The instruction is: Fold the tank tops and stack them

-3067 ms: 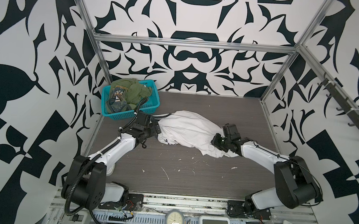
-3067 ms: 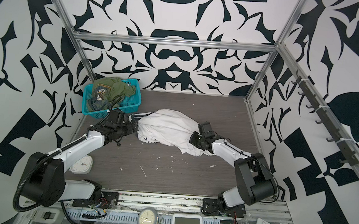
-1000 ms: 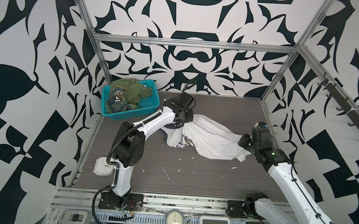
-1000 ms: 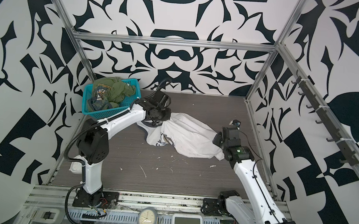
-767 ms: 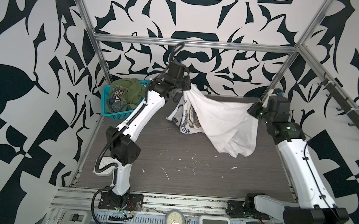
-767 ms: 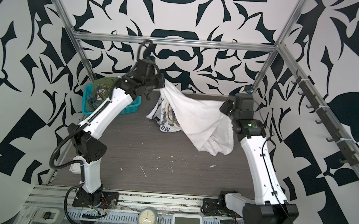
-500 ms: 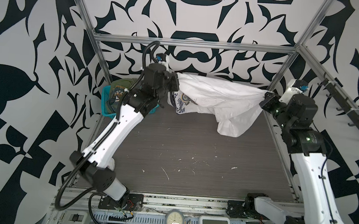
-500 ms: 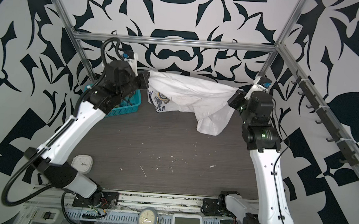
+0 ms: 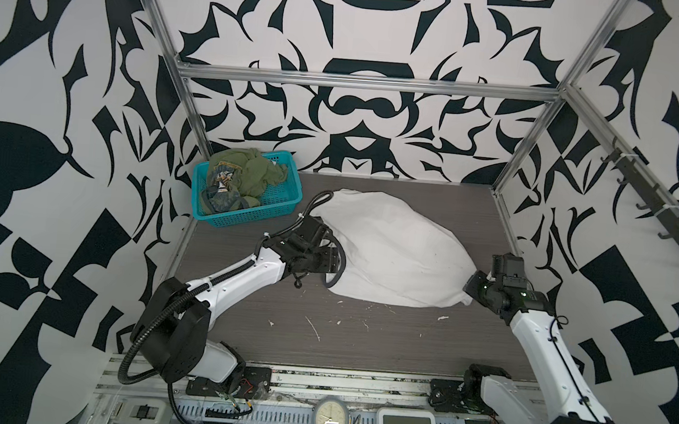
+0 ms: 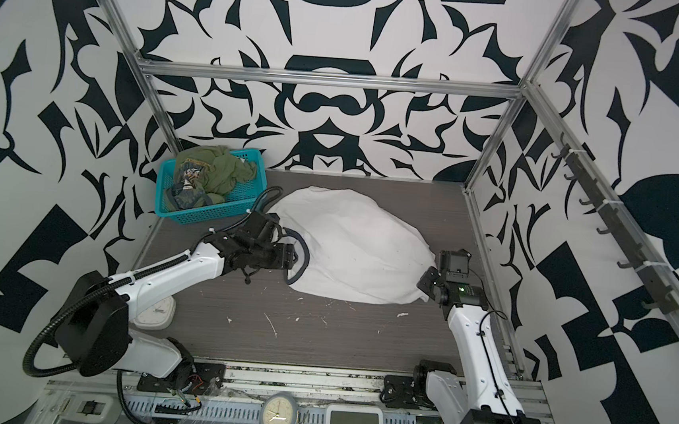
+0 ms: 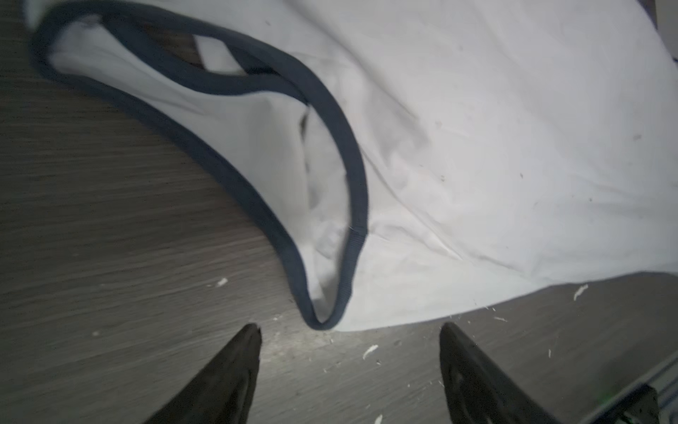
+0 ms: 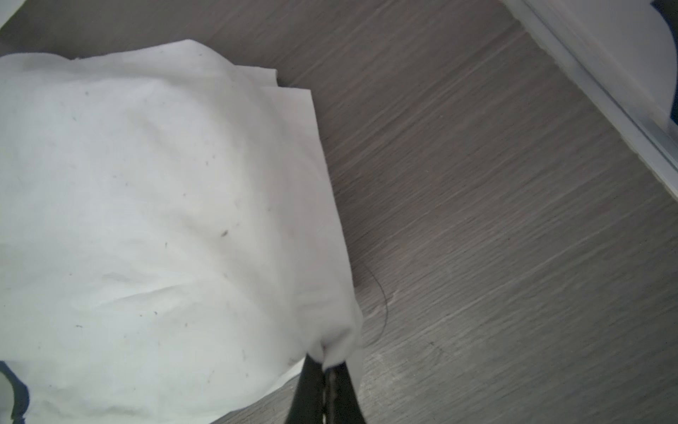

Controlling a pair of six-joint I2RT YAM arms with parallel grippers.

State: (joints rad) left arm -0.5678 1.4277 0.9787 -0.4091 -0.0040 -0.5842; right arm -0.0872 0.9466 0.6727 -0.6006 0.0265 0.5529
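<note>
Having come down from mid-air, the white top (image 9: 388,250) now lies spread on the tabletop (image 9: 361,339). The left tool (image 11: 349,326) has just sprung apart and let go of its end, while the right tool (image 12: 324,363) still pinches a corner. Folding looks ready to start; the green top (image 9: 249,173) waits in the basket (image 9: 246,218).

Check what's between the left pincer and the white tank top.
Left wrist view: only bare tabletop with white flecks between them; the open left pincer straddles navy trim on the white tank top, not touching.
</note>
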